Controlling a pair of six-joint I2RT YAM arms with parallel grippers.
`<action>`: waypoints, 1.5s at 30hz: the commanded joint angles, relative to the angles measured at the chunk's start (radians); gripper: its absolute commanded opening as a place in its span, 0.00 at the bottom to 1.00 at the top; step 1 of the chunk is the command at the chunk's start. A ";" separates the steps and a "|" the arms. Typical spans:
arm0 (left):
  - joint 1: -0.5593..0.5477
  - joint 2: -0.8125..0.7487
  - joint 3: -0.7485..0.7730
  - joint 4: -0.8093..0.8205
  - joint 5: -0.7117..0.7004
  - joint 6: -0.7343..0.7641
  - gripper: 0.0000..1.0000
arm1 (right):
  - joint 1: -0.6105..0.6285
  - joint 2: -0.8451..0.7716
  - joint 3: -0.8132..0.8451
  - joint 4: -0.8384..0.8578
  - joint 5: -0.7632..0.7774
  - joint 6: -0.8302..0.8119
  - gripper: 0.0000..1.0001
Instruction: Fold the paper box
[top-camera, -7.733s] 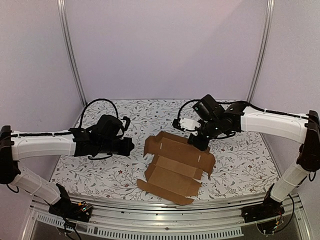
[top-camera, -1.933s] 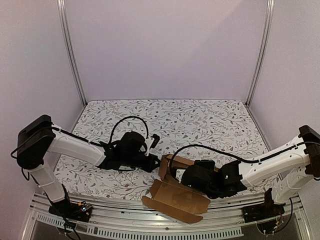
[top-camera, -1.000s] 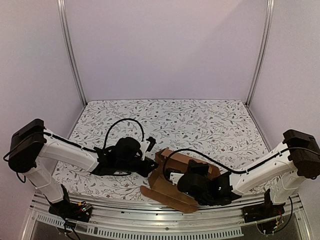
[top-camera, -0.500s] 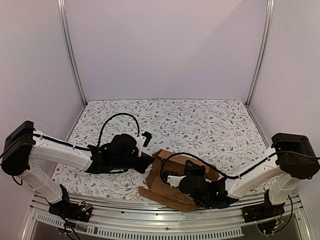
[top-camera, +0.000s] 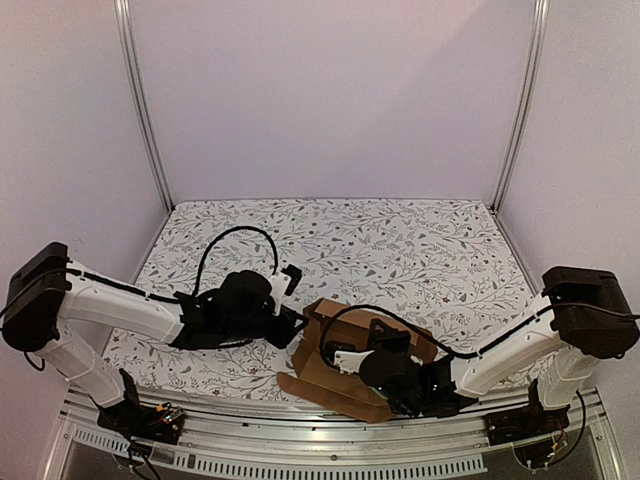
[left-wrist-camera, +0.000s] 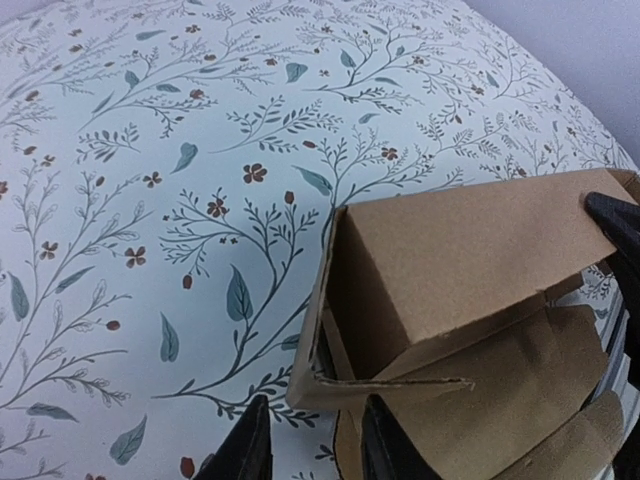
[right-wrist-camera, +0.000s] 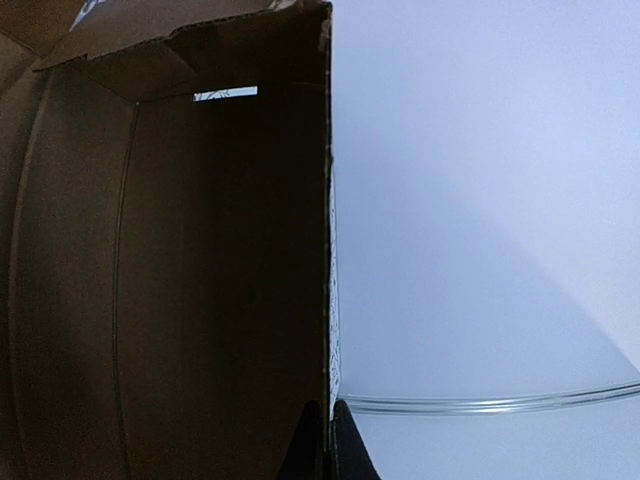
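The paper box (top-camera: 350, 352) is plain brown cardboard, partly folded, with walls raised and a flap lying toward the table's near edge. In the left wrist view its near corner (left-wrist-camera: 320, 375) sits just ahead of my left gripper (left-wrist-camera: 315, 455), which is open, with one finger on either side below the corner. That gripper also shows in the top view (top-camera: 293, 328), at the box's left end. My right gripper (right-wrist-camera: 328, 445) is shut on the thin edge of a box wall (right-wrist-camera: 200, 280), whose dark inner face fills the left of the right wrist view. From above it (top-camera: 340, 362) sits low inside the box.
The table carries a white floral cloth (top-camera: 400, 250). A metal rail (top-camera: 330, 440) runs along the near edge, right by the box's front flap. Pale purple walls and two upright posts (top-camera: 142, 110) enclose the back and sides. A black part of the right arm (left-wrist-camera: 615, 215) shows in front of the box.
The box was already partly folded at mid-table and now stands near the front edge. Over the last second both arms shifted slightly left; in the last half second almost nothing moved.
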 joint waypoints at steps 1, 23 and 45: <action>0.002 0.044 -0.031 0.089 0.030 0.032 0.32 | 0.011 0.012 -0.009 0.026 0.007 -0.012 0.00; 0.010 0.162 0.039 0.204 0.046 0.089 0.41 | 0.029 0.028 0.016 0.030 0.004 -0.002 0.00; 0.027 0.248 0.101 0.292 0.082 0.098 0.26 | 0.041 0.017 0.012 0.015 0.011 0.043 0.00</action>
